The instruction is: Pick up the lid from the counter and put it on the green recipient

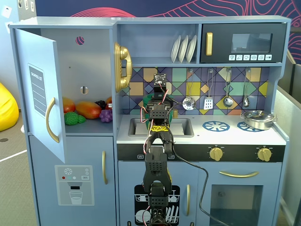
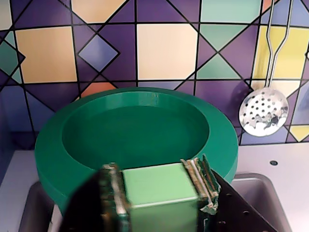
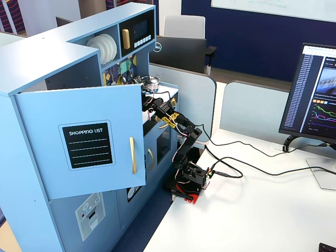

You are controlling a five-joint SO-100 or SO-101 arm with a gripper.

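Note:
In the wrist view my gripper (image 2: 154,169) is shut on the light-green blocky knob (image 2: 157,188) of the lid (image 2: 140,125). The pot is a dark-green round vessel with a raised rim. It stands in front of the tiled back wall, in the sink. In a fixed view the arm (image 1: 159,141) reaches over the sink and hides the gripper. A strip of dark green (image 1: 147,101) shows just left of the wrist. I cannot tell whether that strip is the green pot or the lid. The pot shows in the wrist view.
The sink (image 1: 181,127) lies under the arm. Blue burner rings (image 1: 215,125) and a silver pot (image 1: 257,118) are to its right. Utensils hang on the back wall, a slotted spoon (image 2: 263,112) nearest. The cupboard door (image 1: 40,89) stands open at left.

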